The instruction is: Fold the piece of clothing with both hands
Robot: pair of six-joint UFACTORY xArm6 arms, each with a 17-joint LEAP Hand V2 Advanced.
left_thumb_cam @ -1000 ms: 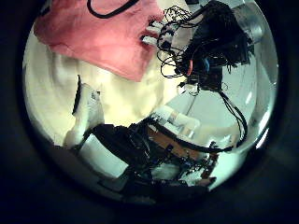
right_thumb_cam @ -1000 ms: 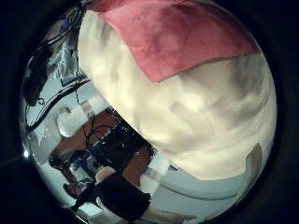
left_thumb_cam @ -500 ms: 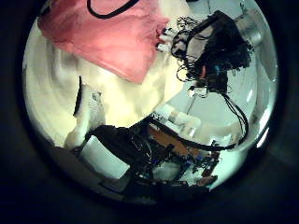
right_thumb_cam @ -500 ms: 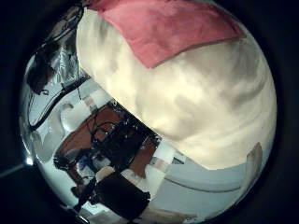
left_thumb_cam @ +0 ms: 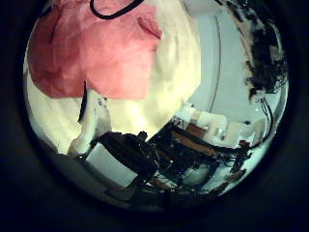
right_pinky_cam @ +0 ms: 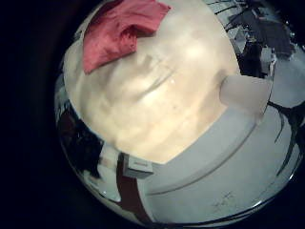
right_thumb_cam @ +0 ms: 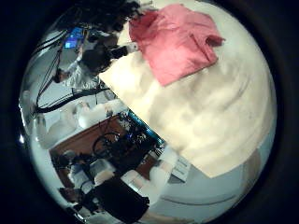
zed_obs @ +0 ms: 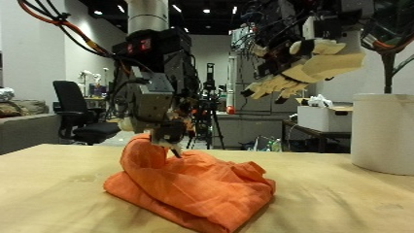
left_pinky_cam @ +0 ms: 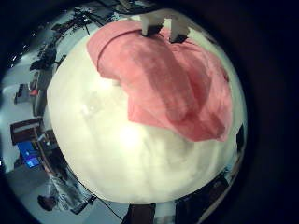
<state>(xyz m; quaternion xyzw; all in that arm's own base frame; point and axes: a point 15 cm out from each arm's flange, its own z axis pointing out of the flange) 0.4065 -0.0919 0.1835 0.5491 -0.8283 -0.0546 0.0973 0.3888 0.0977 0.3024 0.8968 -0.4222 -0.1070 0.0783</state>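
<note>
An orange-red piece of clothing (zed_obs: 194,184) lies bunched on the tan table (zed_obs: 339,199). One end of it rises to a peak under my left hand (zed_obs: 163,124), whose fingers curl down and pinch the cloth there. The left little finger side palm view shows white fingertips (left_pinky_cam: 154,23) on the cloth's edge (left_pinky_cam: 173,79). My right hand (zed_obs: 304,68) hangs high above the table, away from the cloth, fingers spread and holding nothing. The right palm views show the cloth far off (right_pinky_cam: 119,33) (right_thumb_cam: 177,42), with the left hand (right_thumb_cam: 105,51) at its edge.
A tall white cylinder (zed_obs: 383,131) stands on the table beyond the right hand, also seen at the table's edge (right_pinky_cam: 243,93). Office chairs and equipment stand behind the table.
The right hand has left the cloth and risen well above the table; it now shows only at the right edge of the left thumb side view. The cloth now looks far smaller in the right thumb side view.
</note>
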